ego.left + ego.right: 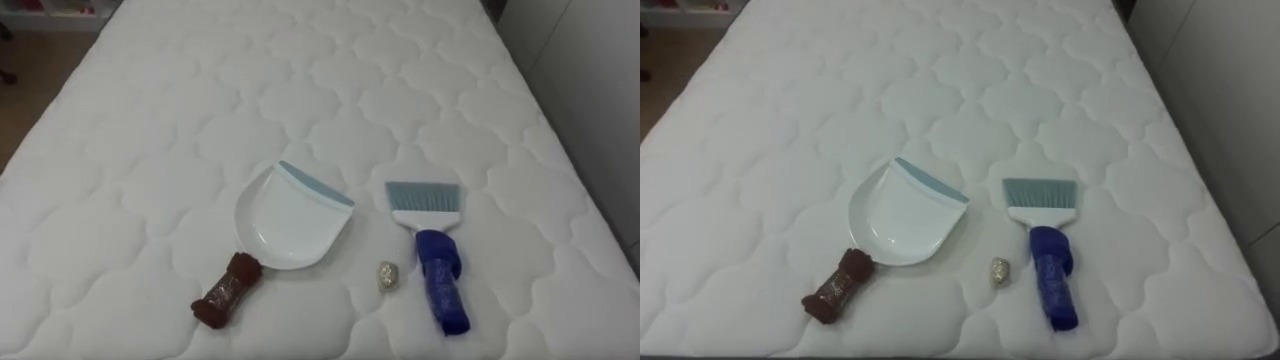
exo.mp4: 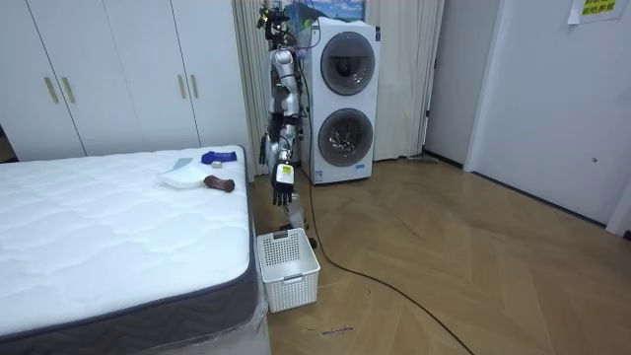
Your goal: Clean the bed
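Note:
On the white quilted mattress [image 1: 150, 120] lies a white dustpan [image 1: 290, 220], its handle wrapped in brown [image 1: 228, 290] and pointing toward me. To its right is a brush [image 1: 425, 200] with pale blue bristles and a blue-wrapped handle [image 1: 442, 280]. A small crumpled scrap [image 1: 387, 277] rests between the two handles. In the room view I stand at the bed's side edge by the dustpan [image 2: 182, 178]. My left hand [image 2: 283, 189] hangs at my side with relaxed fingers. My right hand [image 2: 265, 150] is on the far side of my body, mostly hidden.
A white slatted basket [image 2: 288, 266] stands on the wooden floor by the bed's corner, just in front of my feet. Two stacked washing machines [image 2: 345, 99] stand behind me. White wardrobes [image 2: 118, 69] line the wall beyond the bed.

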Tool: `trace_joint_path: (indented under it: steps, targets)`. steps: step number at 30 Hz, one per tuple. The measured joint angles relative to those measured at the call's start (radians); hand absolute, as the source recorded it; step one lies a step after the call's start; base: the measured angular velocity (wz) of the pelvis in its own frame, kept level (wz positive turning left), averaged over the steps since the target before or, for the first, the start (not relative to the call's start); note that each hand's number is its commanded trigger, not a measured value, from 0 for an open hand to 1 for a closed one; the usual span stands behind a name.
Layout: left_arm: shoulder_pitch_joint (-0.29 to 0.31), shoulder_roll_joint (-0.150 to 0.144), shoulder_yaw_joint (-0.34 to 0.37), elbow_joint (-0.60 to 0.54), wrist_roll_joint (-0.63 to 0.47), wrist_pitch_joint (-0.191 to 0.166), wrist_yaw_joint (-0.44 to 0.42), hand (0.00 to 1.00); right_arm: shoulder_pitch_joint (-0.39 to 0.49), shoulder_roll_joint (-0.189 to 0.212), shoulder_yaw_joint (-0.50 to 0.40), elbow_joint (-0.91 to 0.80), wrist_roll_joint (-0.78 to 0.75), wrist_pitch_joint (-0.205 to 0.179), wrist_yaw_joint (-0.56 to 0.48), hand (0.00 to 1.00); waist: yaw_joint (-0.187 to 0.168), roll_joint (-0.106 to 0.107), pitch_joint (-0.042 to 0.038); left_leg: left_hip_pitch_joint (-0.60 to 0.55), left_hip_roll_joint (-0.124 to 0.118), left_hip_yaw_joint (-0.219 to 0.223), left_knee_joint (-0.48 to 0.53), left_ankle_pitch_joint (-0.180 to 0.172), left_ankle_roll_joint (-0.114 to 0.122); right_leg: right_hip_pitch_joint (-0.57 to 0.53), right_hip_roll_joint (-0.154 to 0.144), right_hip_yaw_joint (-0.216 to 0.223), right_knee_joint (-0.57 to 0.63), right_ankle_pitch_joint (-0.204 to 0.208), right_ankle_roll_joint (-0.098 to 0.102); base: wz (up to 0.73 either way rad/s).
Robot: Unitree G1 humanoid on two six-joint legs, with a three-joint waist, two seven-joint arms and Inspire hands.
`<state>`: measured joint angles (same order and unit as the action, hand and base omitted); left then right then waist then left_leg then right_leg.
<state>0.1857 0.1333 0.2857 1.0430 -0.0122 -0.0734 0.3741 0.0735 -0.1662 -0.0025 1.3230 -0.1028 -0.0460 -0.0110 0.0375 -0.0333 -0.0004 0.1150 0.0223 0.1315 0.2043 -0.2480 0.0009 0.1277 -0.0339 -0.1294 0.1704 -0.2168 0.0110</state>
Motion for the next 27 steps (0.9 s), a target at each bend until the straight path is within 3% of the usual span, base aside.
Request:
trace_joint_path:
  steps: [3, 7, 8, 9, 11, 16, 20, 23, 27]
  targets:
    - [0.002, 0.0, 0.005, -0.134, -0.025, -0.053, 0.072, 0.0, 0.001, 0.001, 0.0, -0.005, 0.019, -0.03, -0.001, 0.0, 0.005, -0.003, -0.0022, 0.002, 0.0, 0.001, 0.0, 0.0, 0.0, 0.001, 0.0, -0.001, 0.002, 0.002, 0.0, 0.0]
    - [0.001, -0.005, 0.001, -0.342, -0.065, -0.084, 0.144, 0.0, 0.005, 0.003, 0.0, -0.011, 0.026, -0.051, 0.001, 0.0, -0.004, -0.003, -0.0021, -0.001, 0.0, -0.008, 0.001, 0.0, 0.0, 0.003, -0.001, -0.015, 0.0, 0.006, 0.0, 0.05]
    - [-0.013, -0.002, -0.01, -0.391, -0.063, -0.115, 0.165, 0.0, 0.004, 0.003, 0.0, -0.011, 0.029, -0.051, 0.003, 0.0, -0.004, -0.003, -0.0018, -0.002, 0.0, -0.009, 0.001, 0.0, 0.0, 0.003, -0.001, -0.018, 0.0, 0.006, 0.0, 0.04]
    - [-0.042, 0.0, -0.016, -0.403, -0.053, -0.145, 0.183, 0.0, 0.004, 0.003, 0.0, -0.014, 0.034, -0.053, 0.006, 0.0, -0.002, 0.002, -0.0011, -0.001, 0.0, -0.008, 0.0, 0.0, 0.0, 0.004, -0.001, -0.018, 0.0, 0.006, 0.001, 0.0]
    - [-0.075, 0.0, -0.02, -0.407, -0.032, -0.169, 0.203, 0.0, 0.006, 0.003, 0.0, -0.027, 0.041, -0.054, 0.015, 0.0, -0.005, 0.009, -0.0001, -0.001, 0.0, -0.004, -0.001, 0.0, 0.0, 0.003, -0.001, -0.018, -0.001, 0.006, 0.0, -0.02]
    - [-0.083, 0.001, -0.069, -0.481, -0.024, -0.172, 0.226, 0.0, 0.024, 0.002, 0.0, -0.05, 0.107, -0.049, 0.031, 0.0, -0.01, 0.015, -0.0004, -0.01, 0.001, -0.007, 0.0, 0.0, 0.0, -0.007, -0.001, -0.026, 0.0, 0.006, 0.0, -0.01]
    - [-0.085, 0.022, -0.134, -0.501, -0.023, -0.172, 0.233, 0.0, 0.021, -0.003, 0.003, -0.051, 0.112, -0.047, 0.043, 0.0, -0.014, 0.021, -0.0004, -0.011, 0.001, -0.004, 0.0, 0.0, 0.0, -0.008, -0.001, -0.025, 0.0, 0.006, 0.0, 0.0]
    - [-0.101, 0.025, -0.147, -0.511, -0.015, -0.172, 0.23, 0.0, 0.016, -0.004, 0.01, -0.053, 0.11, -0.047, 0.048, 0.0, -0.025, 0.019, -0.001, -0.012, 0.001, -0.008, 0.0, 0.0, 0.0, -0.008, -0.001, -0.026, -0.002, 0.006, 0.0, 0.0]
    - [-0.128, 0.05, -0.167, -0.521, -0.005, -0.172, 0.229, 0.0, 0.006, -0.007, 0.02, -0.053, 0.122, -0.049, 0.058, 0.0, -0.039, 0.026, 0.0032, -0.005, 0.001, -0.009, -0.004, 0.0, 0.0, -0.007, 0.0, -0.017, -0.002, 0.006, 0.0, -0.05]
